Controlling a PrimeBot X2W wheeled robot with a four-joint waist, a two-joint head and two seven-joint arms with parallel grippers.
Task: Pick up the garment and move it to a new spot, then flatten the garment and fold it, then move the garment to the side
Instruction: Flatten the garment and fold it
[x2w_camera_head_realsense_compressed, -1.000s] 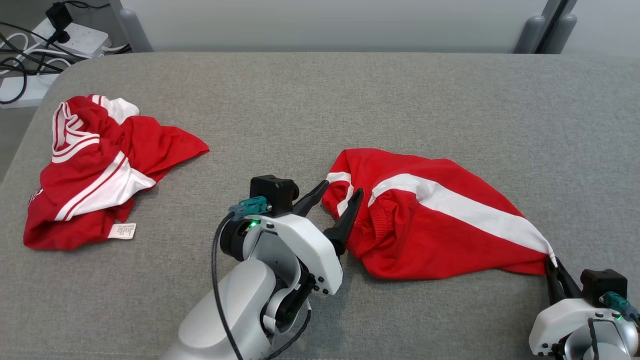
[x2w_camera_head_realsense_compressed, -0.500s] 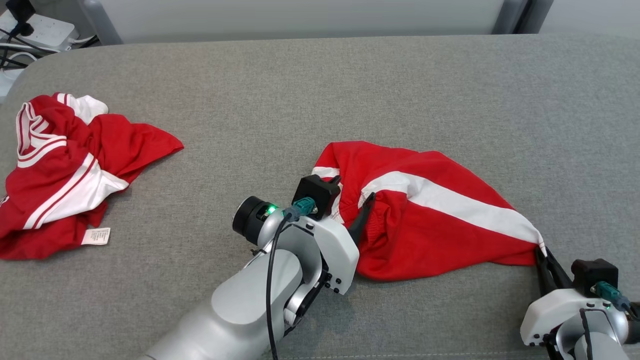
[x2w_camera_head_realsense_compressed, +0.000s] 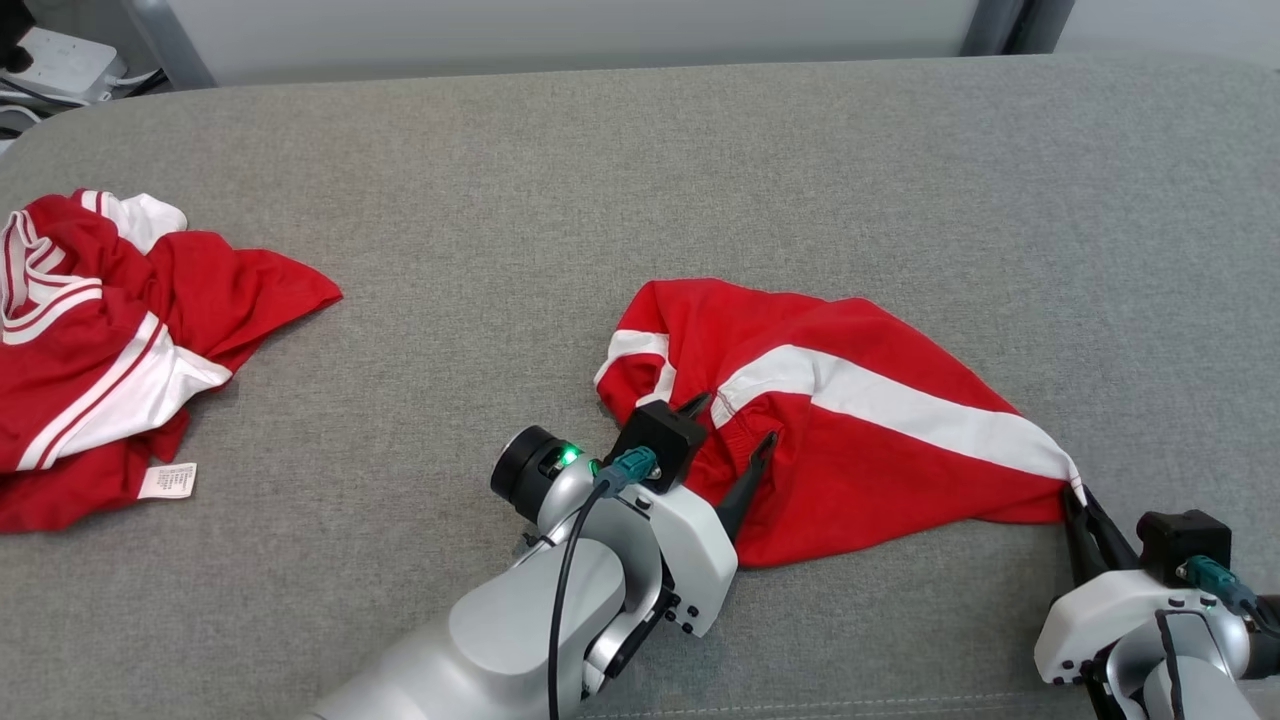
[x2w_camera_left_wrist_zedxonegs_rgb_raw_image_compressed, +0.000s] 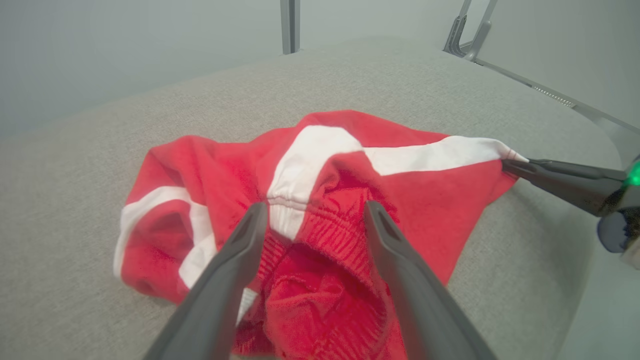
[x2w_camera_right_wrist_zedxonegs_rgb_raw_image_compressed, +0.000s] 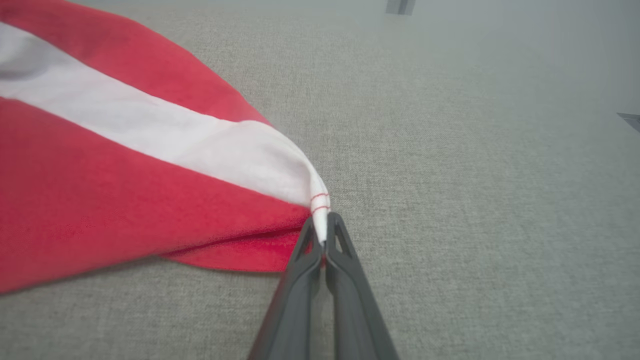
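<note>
Right tool (x2w_camera_right_wrist_zedxonegs_rgb_raw_image_compressed: 324, 235) clamps the garment (x2w_camera_head_realsense_compressed: 850, 450) corner; left tool (x2w_camera_left_wrist_zedxonegs_rgb_raw_image_compressed: 315, 210) gapes over its waistband (x2w_camera_left_wrist_zedxonegs_rgb_raw_image_compressed: 332, 235).

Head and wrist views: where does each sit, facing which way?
Head view: from the head, down onto the table; left hand open over the shorts, right hand pinching their corner.
Left wrist view: from that wrist, along open fingers onto the waistband.
Right wrist view: from that wrist, along shut fingers at that corner.
Shared: all three show the shorts.

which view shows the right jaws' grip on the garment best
Right wrist view: jaws close up, shut on the garment at its striped corner. Head view shows it small; left wrist view, distant.
</note>
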